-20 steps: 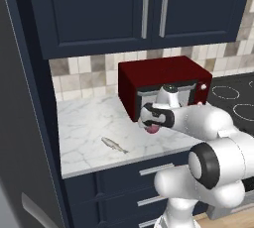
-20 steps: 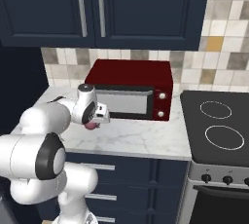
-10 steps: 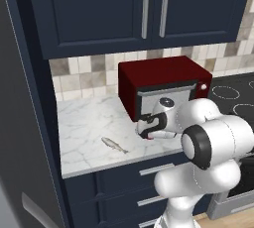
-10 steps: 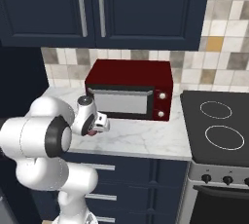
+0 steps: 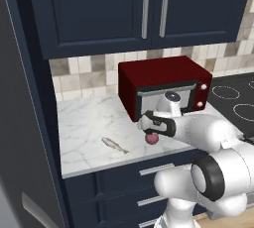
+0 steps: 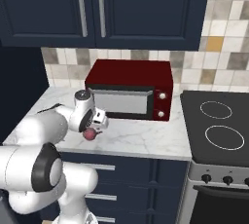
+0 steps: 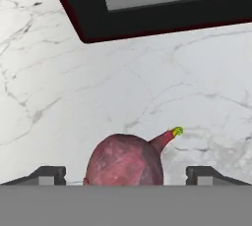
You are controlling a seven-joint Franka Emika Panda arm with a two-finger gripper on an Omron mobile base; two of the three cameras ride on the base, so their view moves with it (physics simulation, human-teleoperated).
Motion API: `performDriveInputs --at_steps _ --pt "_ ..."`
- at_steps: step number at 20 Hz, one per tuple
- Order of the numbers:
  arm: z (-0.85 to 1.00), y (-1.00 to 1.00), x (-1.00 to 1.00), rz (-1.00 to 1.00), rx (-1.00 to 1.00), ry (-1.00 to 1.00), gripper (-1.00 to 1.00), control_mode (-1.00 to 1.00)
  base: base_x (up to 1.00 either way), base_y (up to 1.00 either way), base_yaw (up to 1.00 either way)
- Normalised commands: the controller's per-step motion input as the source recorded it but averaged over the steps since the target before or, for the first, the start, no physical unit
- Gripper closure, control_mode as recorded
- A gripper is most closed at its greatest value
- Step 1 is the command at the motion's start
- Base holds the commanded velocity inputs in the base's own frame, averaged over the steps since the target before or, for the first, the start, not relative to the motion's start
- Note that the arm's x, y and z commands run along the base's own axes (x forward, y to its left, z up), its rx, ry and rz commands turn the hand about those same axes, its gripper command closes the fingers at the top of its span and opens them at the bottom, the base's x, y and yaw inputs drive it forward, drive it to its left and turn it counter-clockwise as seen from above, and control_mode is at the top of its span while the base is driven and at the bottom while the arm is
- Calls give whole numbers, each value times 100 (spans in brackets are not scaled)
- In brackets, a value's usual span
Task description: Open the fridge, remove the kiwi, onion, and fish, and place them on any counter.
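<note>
End effector (image 7: 126,175) spread around the onion (image 7: 125,160) on the marble surface (image 5: 89,128); fish (image 5: 114,145) lay nearby

You are looking from two base cameras, behind the arm on either side, facing forward and down at the counter (image 5: 89,128) and microwave (image 6: 129,89) beyond the gripper (image 5: 153,129). Your hand camera is sitting close, looking along the fingers at the onion (image 7: 125,161) between them.
</note>
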Motion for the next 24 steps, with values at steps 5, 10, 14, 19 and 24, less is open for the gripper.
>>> performDriveInputs --at_steps 5,10,14,19,24 --pt "100 0 -28 -1 7 0 -100 -100 0 0 0" --pt "100 -1 -54 -2 5 10 -100 -100 0 0 0" --pt "100 -16 -69 -6 3 10 -100 -100 0 0 0" --pt "99 -31 -68 -3 -1 2 -100 -100 0 0 0" --pt "70 -17 -77 0 -5 0 -100 -100 0 0 0"
